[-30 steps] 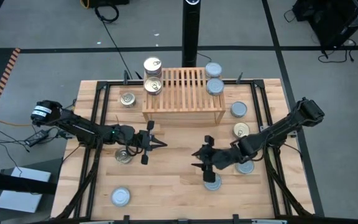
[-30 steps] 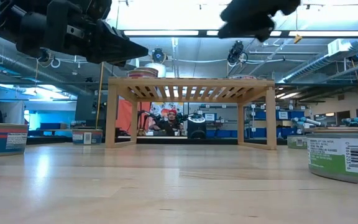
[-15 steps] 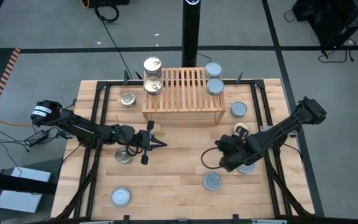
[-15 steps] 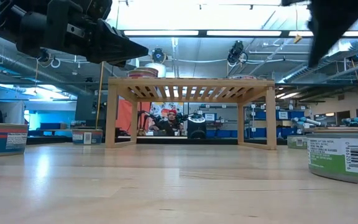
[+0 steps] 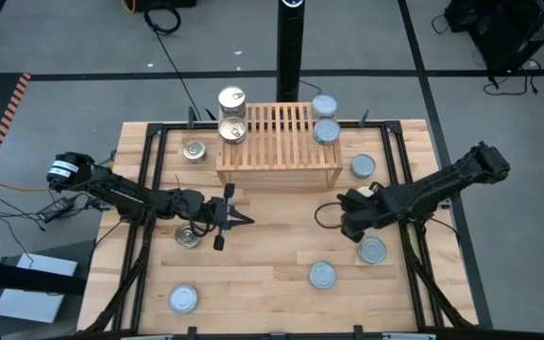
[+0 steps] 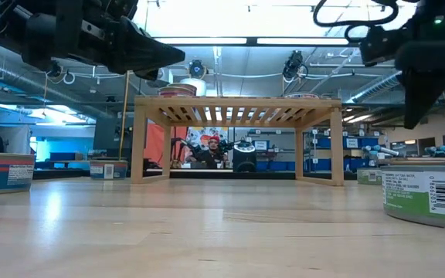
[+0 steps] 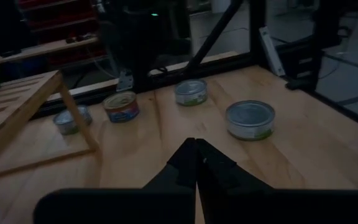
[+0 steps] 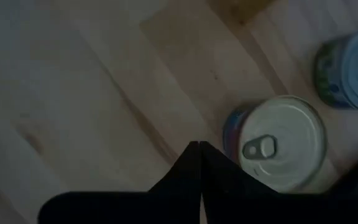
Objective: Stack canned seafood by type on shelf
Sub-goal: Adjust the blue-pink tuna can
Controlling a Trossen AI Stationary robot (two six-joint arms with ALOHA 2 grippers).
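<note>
The shelf [image 5: 278, 144] stands at the table's far middle. Two gold-lidded tins [image 5: 232, 129] sit on its left end and two blue-silver ones [image 5: 326, 130] on its right end. Other tins rest on the table, among them a silver one [image 5: 323, 275] and another [image 5: 373, 250]. My right gripper [image 8: 195, 144] is shut and points down beside a gold pull-tab tin [image 8: 283, 144], touching nothing. My left gripper [image 5: 244, 219] hangs shut and level over the table's left middle, above a silver pull-tab tin [image 5: 187, 236].
More tins [image 5: 363, 167] lie at the far left [image 5: 194, 150], the near left [image 5: 184, 298] and right of the shelf. A black post [image 5: 289, 57] rises behind the shelf. Bare wood [image 5: 263, 255] lies between the two arms.
My right gripper has swung from above the silver tin near the table's middle toward the right and far side, to the gold tin by the shelf. It has tipped from nearly level to pointing down and has shut. No tin has moved.
</note>
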